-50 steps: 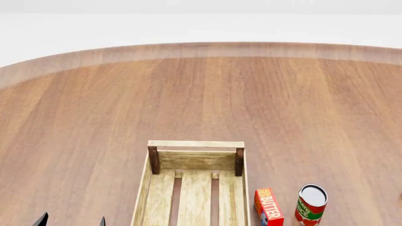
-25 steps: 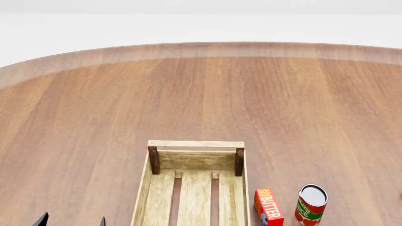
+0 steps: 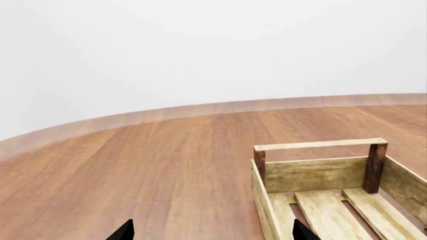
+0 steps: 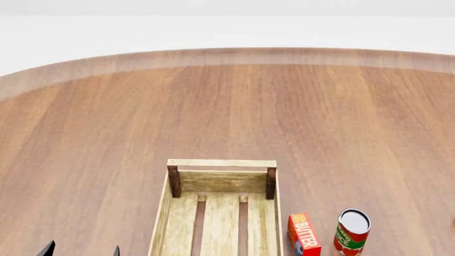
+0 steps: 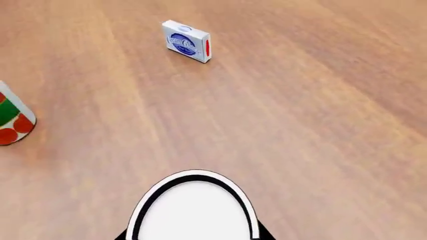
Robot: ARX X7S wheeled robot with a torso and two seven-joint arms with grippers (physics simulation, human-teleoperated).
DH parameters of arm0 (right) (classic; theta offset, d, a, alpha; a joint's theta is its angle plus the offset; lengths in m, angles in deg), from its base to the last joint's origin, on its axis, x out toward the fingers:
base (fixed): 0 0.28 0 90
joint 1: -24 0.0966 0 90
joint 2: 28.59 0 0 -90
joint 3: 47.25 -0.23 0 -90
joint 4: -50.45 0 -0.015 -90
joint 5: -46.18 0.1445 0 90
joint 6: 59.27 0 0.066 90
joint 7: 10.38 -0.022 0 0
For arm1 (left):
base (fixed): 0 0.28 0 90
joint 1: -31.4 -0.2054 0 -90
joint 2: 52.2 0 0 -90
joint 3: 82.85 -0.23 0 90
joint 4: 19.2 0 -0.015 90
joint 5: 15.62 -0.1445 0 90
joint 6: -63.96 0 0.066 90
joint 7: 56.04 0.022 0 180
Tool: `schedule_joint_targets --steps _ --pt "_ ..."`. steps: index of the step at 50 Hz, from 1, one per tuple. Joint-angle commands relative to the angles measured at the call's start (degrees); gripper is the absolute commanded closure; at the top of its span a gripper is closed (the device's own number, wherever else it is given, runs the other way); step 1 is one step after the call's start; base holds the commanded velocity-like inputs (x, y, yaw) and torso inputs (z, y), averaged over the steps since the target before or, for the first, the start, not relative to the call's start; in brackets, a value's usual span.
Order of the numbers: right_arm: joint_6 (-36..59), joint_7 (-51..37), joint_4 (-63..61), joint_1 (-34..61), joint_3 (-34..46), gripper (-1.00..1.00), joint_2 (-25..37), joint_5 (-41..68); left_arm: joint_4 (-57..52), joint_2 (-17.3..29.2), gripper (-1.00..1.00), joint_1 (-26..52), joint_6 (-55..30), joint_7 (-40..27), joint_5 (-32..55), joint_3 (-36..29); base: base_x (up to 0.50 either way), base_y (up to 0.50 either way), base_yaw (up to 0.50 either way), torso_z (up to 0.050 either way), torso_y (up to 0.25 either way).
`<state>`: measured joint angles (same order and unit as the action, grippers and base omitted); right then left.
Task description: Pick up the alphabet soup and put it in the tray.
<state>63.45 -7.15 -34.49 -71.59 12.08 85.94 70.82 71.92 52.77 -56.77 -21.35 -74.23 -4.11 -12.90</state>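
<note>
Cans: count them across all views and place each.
2. The red-and-green can stands right of the butter box, beside the tray. A pale-lidded can sits just under the right wrist camera. Others may be hidden.

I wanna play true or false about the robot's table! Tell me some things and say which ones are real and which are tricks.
1. The part of the tray that shows has nothing in it. True.
2. The butter box is inside the tray. False: it sits on the table beside the tray, between it and the red-and-green can.
3. The red-and-green can stands upright. True.
4. The left hand is holding a can. False: its fingertips are apart with nothing between them.
</note>
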Motion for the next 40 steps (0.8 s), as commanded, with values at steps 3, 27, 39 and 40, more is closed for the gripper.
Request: schedule_joint_targets --steps 3,27,39,40 --pt "5.9 -2.3 -17.5 -3.3 -2.7 1.00 -0.7 4.3 0.0 0.2 -1.00 0.0 0.1 -0.2 0.2 -0.3 0.00 0.00 0.00 0.000 0.000" --pt "22.3 -8.2 -43.9 3.2 1.9 1.00 4.0 14.5 -0.3 0.7 -1.00 -0.1 0.9 -1.1 -0.8 -1.0 0.00 0.00 0.00 0.000 0.000" --pt "23.7 -9.7 -42.9 11.8 11.1 1.00 3.5 14.3 -0.3 0.9 -1.00 -0.2 1.5 -1.6 -1.7 -1.5 0.00 0.00 0.00 0.000 0.001" --pt "23.7 -9.7 -42.3 12.9 12.2 1.00 3.1 14.2 -0.4 0.9 -1.00 -0.2 1.7 -1.7 -2.0 -1.6 0.00 0.00 0.00 0.000 0.000"
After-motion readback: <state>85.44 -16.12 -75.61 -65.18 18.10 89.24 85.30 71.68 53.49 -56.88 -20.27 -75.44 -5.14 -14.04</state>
